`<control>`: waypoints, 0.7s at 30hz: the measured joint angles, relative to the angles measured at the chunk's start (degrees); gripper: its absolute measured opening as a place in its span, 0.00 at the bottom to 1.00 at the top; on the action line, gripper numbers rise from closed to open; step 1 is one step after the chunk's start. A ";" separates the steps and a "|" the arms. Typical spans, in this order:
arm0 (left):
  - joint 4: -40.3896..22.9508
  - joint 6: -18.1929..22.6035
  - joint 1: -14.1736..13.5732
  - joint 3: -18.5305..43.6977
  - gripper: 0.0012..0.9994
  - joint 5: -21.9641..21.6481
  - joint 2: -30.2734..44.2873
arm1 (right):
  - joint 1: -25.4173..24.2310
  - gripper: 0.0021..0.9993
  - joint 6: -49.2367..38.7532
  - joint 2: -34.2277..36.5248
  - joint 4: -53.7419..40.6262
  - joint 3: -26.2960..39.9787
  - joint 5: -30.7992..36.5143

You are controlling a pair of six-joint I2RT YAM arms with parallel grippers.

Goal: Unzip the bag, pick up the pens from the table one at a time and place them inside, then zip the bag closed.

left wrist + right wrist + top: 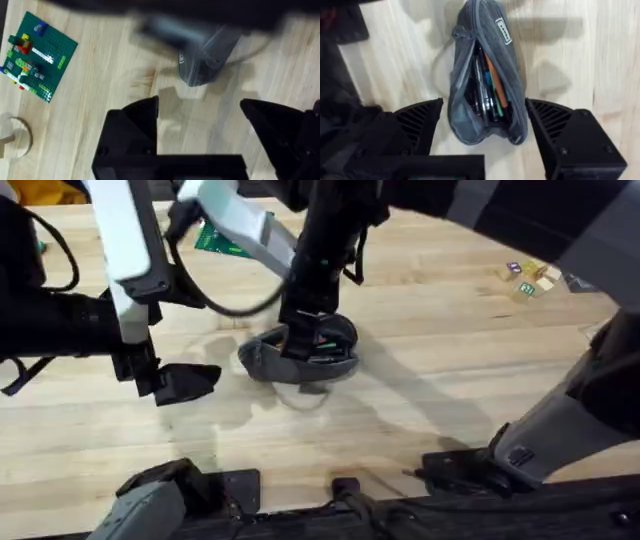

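Right wrist: oblong grey fabric pouch (487,75) unzipped, pens (489,85) inside; right tool (485,130) wide open, empty, straddling it. Next: grip zipper pull, close.

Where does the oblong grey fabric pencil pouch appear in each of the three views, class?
Overhead: the grey fabric pencil pouch lies mid-table under the right arm.
Left wrist: its end shows beyond the open fingers.
Right wrist: it lies unzipped between the open fingers, pens inside.
Shared landmark: the wooden tabletop.
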 joint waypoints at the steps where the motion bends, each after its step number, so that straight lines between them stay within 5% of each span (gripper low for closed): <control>1: 0.00 0.00 0.02 0.00 0.99 -0.11 0.00 | 0.00 1.00 1.38 -0.02 -0.82 0.85 0.00; 21: 0.49 0.00 0.02 0.00 0.99 -2.59 0.00 | 0.00 1.00 19.43 0.00 -4.74 5.01 -1.53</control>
